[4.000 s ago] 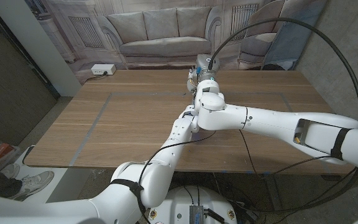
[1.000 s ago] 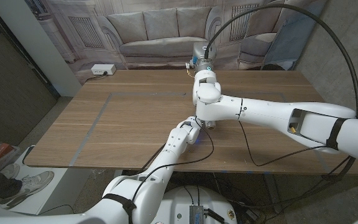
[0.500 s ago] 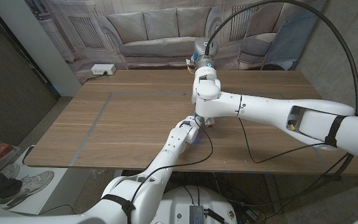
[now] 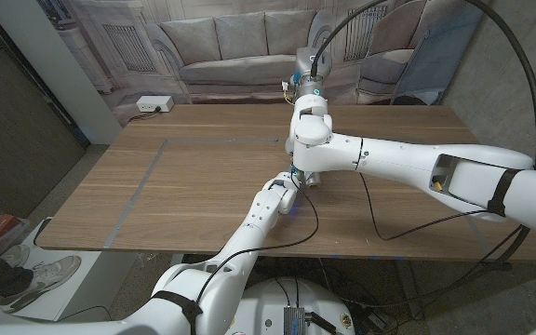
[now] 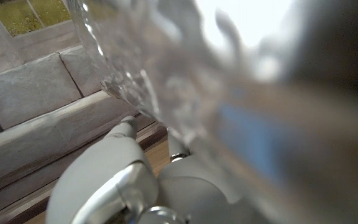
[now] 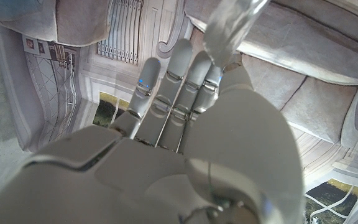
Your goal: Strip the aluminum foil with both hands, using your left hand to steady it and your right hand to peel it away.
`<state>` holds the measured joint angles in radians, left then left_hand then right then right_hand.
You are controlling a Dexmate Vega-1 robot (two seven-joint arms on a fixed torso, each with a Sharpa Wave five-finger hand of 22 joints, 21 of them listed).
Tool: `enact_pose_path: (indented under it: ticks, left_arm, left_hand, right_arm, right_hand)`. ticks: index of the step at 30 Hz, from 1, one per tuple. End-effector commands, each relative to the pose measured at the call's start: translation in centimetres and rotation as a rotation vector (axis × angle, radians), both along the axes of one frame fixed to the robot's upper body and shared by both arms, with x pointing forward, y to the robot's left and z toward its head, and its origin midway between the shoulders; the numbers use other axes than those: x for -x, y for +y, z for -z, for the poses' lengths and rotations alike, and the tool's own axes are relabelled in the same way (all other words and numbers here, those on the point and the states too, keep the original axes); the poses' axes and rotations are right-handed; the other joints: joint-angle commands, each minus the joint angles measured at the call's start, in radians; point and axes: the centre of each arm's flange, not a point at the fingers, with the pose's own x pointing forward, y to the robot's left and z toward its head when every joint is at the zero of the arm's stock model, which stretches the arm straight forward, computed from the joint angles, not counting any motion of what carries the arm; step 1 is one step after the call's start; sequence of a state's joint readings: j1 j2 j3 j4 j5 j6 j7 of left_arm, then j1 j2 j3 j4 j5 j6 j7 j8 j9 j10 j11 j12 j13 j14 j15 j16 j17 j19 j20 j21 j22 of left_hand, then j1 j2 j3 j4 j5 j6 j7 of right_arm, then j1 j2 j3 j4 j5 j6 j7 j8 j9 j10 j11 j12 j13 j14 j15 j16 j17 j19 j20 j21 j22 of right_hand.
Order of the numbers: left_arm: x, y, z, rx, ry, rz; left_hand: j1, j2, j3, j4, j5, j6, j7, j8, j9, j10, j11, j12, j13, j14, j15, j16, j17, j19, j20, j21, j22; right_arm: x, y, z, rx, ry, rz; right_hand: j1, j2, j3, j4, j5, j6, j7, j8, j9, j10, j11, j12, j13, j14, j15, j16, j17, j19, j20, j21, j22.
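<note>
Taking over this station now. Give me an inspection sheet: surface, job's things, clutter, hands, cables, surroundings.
Surface: wooden table, bare wood with faint taped lines.
Job's things: aluminum foil, crinkled sheet close to the left wrist camera; a strip at the right hand's fingers.
Clutter: white box with a cable at the table's back left corner.
Hands: right hand raised, fingers straight, foil at their tips; left hand beside the foil, grip not visible.
Cables: black cable loops over the right arm.
Surroundings: sofa backdrop.

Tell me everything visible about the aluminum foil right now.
The aluminum foil looks like a thin, shiny, crinkled silvery sheet, blurred and very close in the left wrist view, above the left hand. In the right wrist view a narrow strip of it rises past the right hand's fingertips, seemingly touching them. Its roll or box cannot be made out, and the grip is not clear.
</note>
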<state>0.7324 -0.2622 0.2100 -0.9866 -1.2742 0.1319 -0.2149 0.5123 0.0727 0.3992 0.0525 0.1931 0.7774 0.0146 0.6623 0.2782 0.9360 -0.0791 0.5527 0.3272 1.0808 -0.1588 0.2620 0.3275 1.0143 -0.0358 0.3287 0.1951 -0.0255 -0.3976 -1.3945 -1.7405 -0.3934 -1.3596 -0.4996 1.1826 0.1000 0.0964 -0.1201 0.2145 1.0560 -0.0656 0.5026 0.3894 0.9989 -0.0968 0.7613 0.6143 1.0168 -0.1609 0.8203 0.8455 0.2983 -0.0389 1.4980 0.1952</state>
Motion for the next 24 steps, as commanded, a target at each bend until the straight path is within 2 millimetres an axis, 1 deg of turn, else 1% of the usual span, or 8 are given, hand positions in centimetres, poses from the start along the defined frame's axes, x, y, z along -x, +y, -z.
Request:
enact_pose_path:
  ticks: [1,3,6,13,19,20,24]
  left_arm:
    - [0.2,-0.1,0.1,0.005,-0.003,-0.006]
    - [0.4,-0.1,0.0,0.002,-0.004,-0.01]
    - [0.5,-0.1,-0.1,-0.001,-0.016,0.001]
    - [0.6,-0.4,-0.1,0.023,-0.03,0.018]
    - [0.8,-0.4,-0.3,0.027,-0.028,0.017]
    - [0.6,-0.7,-0.5,0.039,-0.056,0.046]
    - [0.4,-1.2,-0.6,0.048,-0.077,0.065]
  left_hand:
    - [0.007,-0.008,0.005,-0.003,0.005,0.013,0.007,0.007,0.01,-0.003,-0.003,0.002,0.001,0.008,-0.004,-0.006,0.005,0.003,-0.004,-0.003,0.001]
    - [0.007,-0.011,0.005,-0.003,0.005,0.012,0.009,0.006,0.01,-0.004,-0.003,0.001,-0.001,0.01,-0.006,-0.007,0.004,0.01,-0.007,0.0,0.001]
    - [0.006,-0.014,0.006,-0.004,0.005,0.009,0.004,0.005,0.01,-0.007,-0.006,-0.001,-0.004,0.01,-0.014,-0.012,0.0,0.015,-0.011,0.002,0.0]
    - [0.004,-0.021,0.007,-0.004,0.005,0.006,0.007,0.002,0.01,-0.012,-0.012,-0.005,-0.009,0.008,-0.011,-0.024,-0.01,0.021,-0.015,0.003,0.0]
    - [0.002,-0.024,0.008,-0.003,0.004,-0.001,0.002,-0.001,0.009,-0.019,-0.012,-0.008,-0.011,0.004,-0.01,-0.033,-0.018,0.023,-0.016,0.004,-0.001]
    - [0.002,-0.024,0.008,-0.003,0.004,-0.002,0.003,-0.002,0.009,-0.019,-0.012,-0.008,-0.011,0.005,-0.01,-0.034,-0.02,0.023,-0.017,0.004,-0.001]
    - [-0.002,-0.027,0.008,0.0,0.004,-0.011,0.001,-0.006,0.01,-0.027,-0.012,-0.009,-0.009,0.002,-0.013,-0.042,-0.026,0.023,-0.018,0.003,-0.001]
  right_arm:
    - [1.1,-0.8,-1.1,-0.023,-0.075,0.034]
    - [1.2,-1.1,-1.3,-0.032,-0.079,0.033]
    - [1.4,-1.3,-1.5,-0.042,-0.088,0.034]
    - [2.0,-1.5,-1.6,-0.053,-0.099,0.028]
    - [2.2,-1.2,-1.6,-0.051,-0.108,0.02]
    - [2.3,-1.1,-1.6,-0.046,-0.11,0.016]
    - [2.6,-0.6,-1.8,-0.035,-0.123,0.01]
  right_hand:
    - [0.003,0.008,-0.007,0.0,0.007,-0.003,-0.005,-0.003,0.004,-0.003,-0.008,-0.001,0.01,0.006,-0.071,-0.007,0.008,-0.012,-0.092,0.003,0.001]
    - [0.003,0.008,-0.008,0.0,0.007,-0.005,-0.005,-0.003,0.007,-0.003,-0.008,-0.002,0.011,0.007,-0.071,-0.007,0.011,-0.013,-0.094,0.003,0.0]
    - [0.001,0.007,-0.011,0.002,0.007,-0.007,-0.006,-0.004,0.012,-0.008,-0.01,-0.004,0.015,0.005,-0.07,-0.008,0.019,-0.018,-0.101,-0.001,-0.001]
    - [0.002,0.007,-0.015,0.004,0.009,-0.006,-0.009,-0.006,0.016,-0.007,-0.012,-0.006,0.019,0.001,-0.071,-0.014,0.028,-0.016,-0.101,-0.003,-0.002]
    - [0.002,0.009,-0.018,0.005,0.011,0.0,-0.007,-0.009,0.016,0.001,-0.011,-0.008,0.018,0.004,-0.071,-0.02,0.032,-0.01,-0.096,-0.002,-0.003]
    - [0.002,0.01,-0.019,0.006,0.012,-0.001,-0.008,-0.01,0.017,0.0,-0.011,-0.01,0.018,0.003,-0.071,-0.023,0.031,-0.011,-0.097,-0.003,-0.003]
    - [0.002,0.011,-0.02,0.007,0.012,-0.001,-0.008,-0.01,0.02,0.0,-0.01,-0.011,0.02,0.004,-0.071,-0.028,0.031,-0.011,-0.097,-0.004,-0.003]
